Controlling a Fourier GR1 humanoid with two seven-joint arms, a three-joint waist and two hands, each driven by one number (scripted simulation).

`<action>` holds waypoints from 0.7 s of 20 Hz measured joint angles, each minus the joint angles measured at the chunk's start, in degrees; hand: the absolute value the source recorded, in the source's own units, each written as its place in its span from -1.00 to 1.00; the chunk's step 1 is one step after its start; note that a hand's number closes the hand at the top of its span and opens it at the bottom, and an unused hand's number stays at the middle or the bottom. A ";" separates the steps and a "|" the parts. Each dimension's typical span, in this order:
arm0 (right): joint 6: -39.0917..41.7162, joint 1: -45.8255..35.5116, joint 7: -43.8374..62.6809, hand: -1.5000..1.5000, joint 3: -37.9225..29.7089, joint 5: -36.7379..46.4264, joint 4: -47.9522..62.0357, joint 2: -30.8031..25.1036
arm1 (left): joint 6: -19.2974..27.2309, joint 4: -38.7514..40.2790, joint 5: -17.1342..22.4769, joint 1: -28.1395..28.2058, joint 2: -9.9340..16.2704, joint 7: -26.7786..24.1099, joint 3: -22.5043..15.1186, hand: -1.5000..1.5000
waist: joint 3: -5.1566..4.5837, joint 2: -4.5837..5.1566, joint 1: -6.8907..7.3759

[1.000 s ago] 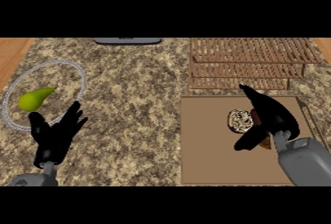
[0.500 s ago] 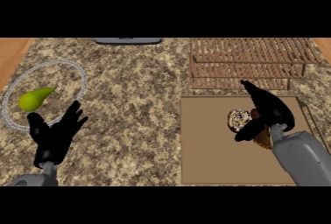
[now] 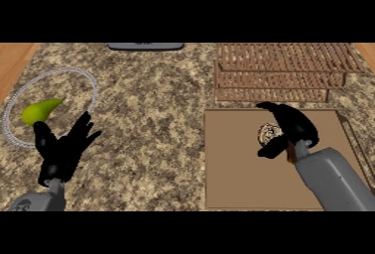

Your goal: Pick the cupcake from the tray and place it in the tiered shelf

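Right hand (image 3: pixel 287 130) half curled over the cupcake (image 3: pixel 268 133) on the brown tray (image 3: pixel 242 183), not holding it yet, so best to close gently around its sides, then lift straight up toward the tiered shelf (image 3: pixel 282 74).

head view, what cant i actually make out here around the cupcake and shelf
- Cupcake: right hand covers its right side, so the contact is unclear.
- Tray: right forearm hides its lower right part.
- Tiered shelf: seen from above, the levels overlap.
- Dark object: cut off by the top edge.
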 measured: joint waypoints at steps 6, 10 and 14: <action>3.60 0.34 -5.91 1.00 1.70 1.52 0.29 -0.79 | -0.83 -0.35 -0.22 0.65 -0.45 -0.68 0.67 0.00 | -0.59 -0.48 -0.27; 2.61 1.73 -8.60 1.00 1.46 2.33 -0.81 0.89 | -0.74 -1.10 -1.00 0.78 -0.76 0.32 0.71 0.00 | -0.60 -0.48 -0.42; 2.87 4.05 -6.61 1.00 3.14 3.15 -5.19 4.44 | -0.75 -1.04 -1.63 1.04 -1.25 -0.13 1.18 0.00 | -0.40 -0.33 -0.63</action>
